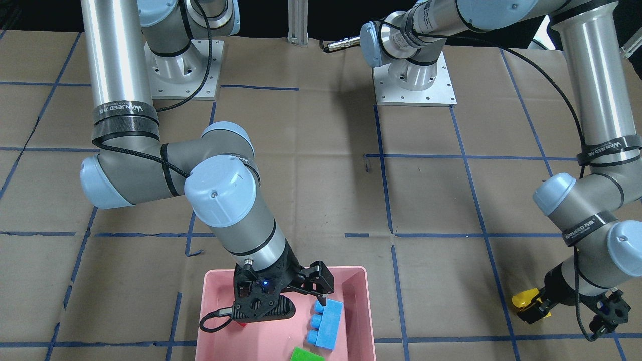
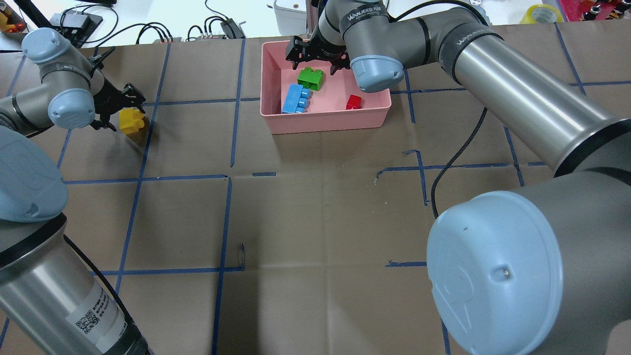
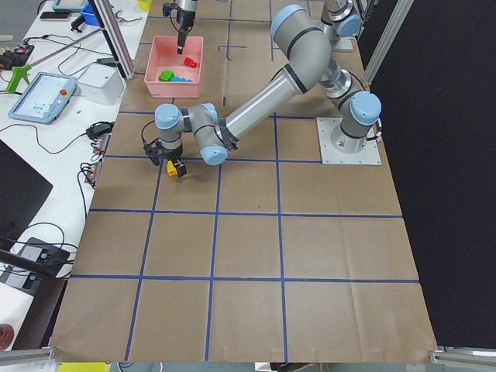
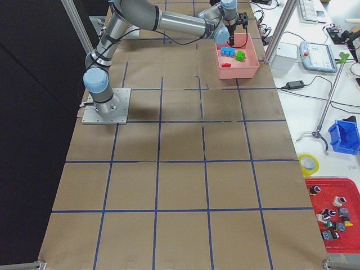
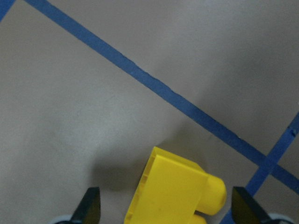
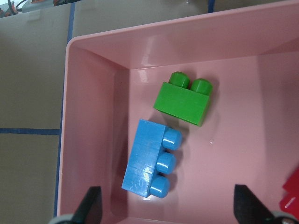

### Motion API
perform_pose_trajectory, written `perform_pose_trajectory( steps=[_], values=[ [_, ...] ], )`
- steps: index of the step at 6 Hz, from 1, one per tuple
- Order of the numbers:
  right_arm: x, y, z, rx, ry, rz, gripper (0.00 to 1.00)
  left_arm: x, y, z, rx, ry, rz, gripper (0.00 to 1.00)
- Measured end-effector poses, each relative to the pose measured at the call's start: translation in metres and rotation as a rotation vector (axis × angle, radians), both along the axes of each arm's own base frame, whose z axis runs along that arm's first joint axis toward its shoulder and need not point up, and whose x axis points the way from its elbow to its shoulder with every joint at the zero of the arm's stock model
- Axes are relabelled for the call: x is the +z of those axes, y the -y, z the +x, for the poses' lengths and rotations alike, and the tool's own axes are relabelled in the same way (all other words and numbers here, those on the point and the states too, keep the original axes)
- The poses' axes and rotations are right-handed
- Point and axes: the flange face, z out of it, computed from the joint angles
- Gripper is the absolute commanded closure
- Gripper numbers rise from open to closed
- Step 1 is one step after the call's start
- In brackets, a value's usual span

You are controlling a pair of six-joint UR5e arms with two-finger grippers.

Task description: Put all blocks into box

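Observation:
The pink box [image 2: 325,121] holds the green block [image 2: 310,77], the blue three-stud block [image 2: 295,98] and the small red block [image 2: 353,101]. My right gripper [image 2: 316,61] hangs open and empty over the box's far side. In the right wrist view, the blue block [image 6: 149,158] and green block [image 6: 184,100] lie on the box floor [image 6: 93,93]. The yellow block [image 2: 130,121] lies on the table at the far left. My left gripper [image 5: 167,207] is open, with the yellow block [image 5: 173,191] between its fingers, not clamped.
The table is brown cardboard with blue tape grid lines [image 2: 229,143]. The right arm's large elbow [image 2: 493,276] fills the near right of the overhead view. Cables and devices [image 2: 217,27] lie beyond the table's far edge.

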Motion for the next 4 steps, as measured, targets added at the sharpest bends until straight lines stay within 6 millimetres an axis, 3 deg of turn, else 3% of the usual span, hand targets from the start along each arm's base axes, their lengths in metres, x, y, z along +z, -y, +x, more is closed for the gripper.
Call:
perform_pose_trajectory(
  steps=[2, 3, 4],
  values=[
    [0.013, -0.005, -0.009, -0.010, -0.035, 0.019, 0.00, -0.003, -0.003, -0.002, -0.001, -0.005, 0.009, 0.40],
    [0.044, -0.018, -0.027, -0.003, -0.088, 0.058, 0.00, -0.003, -0.003, -0.002, -0.003, -0.007, 0.013, 0.56],
    [0.090, -0.042, -0.049, 0.036, -0.128, 0.098, 0.00, -0.001, -0.004, -0.002, -0.006, -0.009, 0.017, 0.69]
  ],
)
